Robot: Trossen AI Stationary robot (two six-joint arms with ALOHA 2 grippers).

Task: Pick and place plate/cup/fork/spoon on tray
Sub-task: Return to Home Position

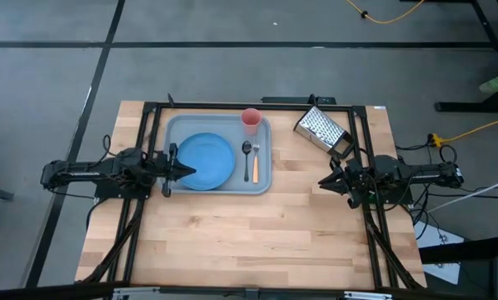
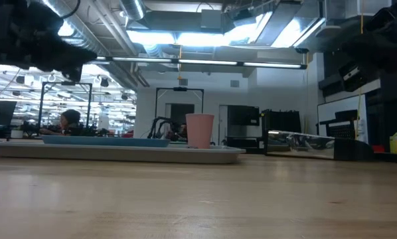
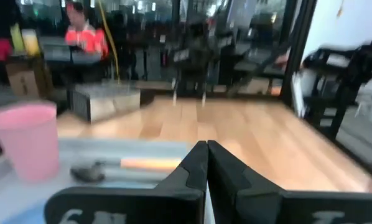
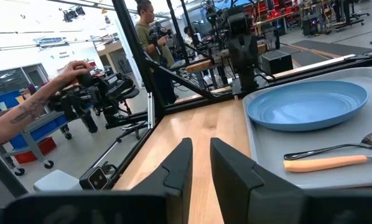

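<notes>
The grey-blue tray lies at the table's far left. On it rest the blue plate at the left, the dark spoon and the orange-handled fork side by side at the right, and the pink cup upright in the far right corner. My left gripper is shut, pointing level over the tray's left rim and the plate's left edge, with nothing between its fingers. My right gripper hovers right of the tray, its fingers slightly apart and empty.
A metal box grater lies on its side at the far right of the table, right of the tray. Black frame rails run along the table's left and right sides. Bare wood stretches across the near half. People show in the room beyond.
</notes>
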